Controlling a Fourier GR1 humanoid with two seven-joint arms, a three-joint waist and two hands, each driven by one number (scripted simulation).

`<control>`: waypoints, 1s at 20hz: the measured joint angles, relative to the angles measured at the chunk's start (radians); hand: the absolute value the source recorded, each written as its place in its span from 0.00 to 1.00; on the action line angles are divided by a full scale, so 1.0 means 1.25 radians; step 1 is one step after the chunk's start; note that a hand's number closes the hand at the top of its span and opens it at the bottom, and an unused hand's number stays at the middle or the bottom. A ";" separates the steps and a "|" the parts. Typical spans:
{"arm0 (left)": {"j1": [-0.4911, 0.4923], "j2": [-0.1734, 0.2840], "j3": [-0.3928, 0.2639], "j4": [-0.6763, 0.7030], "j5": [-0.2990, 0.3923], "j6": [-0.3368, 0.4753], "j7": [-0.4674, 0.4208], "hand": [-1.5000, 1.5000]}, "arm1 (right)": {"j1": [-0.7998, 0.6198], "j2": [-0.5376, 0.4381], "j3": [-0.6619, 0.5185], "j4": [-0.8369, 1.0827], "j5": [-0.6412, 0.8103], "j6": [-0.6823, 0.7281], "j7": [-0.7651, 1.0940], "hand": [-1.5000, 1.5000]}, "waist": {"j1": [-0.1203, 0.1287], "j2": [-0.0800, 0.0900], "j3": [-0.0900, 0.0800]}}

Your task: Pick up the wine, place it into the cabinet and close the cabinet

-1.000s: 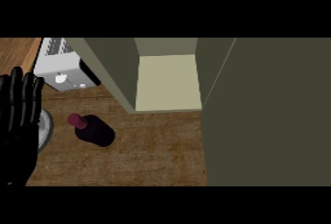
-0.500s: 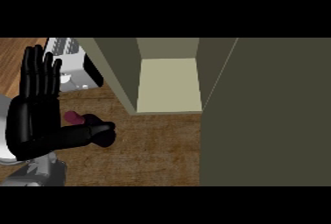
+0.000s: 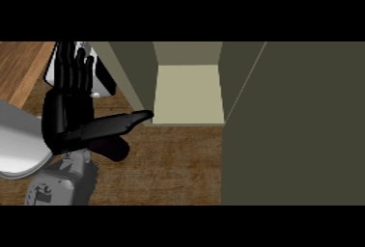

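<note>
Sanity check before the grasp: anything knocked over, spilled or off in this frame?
Nothing stands out. The wine bottle sits on the wooden counter, mostly hidden under the left hand, but it is upright. No spill shows. The cabinet is open, its shelf bare.

Wood-grain counter (image 3: 171, 169). Dark wine bottle (image 3: 113, 148) standing on it, white appliance (image 3: 96, 72) at the back-left.

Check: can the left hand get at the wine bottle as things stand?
Probably yes. The left hand is open right above the wine bottle, thumb stretched over it, nothing between them. The bottle is mostly hidden, so contact can't be told.
</note>
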 measured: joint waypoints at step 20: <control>0.011 -0.001 -0.093 -0.028 -0.059 0.111 0.049 0.00 | -0.046 0.024 -0.039 -0.024 -0.021 0.026 0.093 0.00 | 0.005 -0.001 0.000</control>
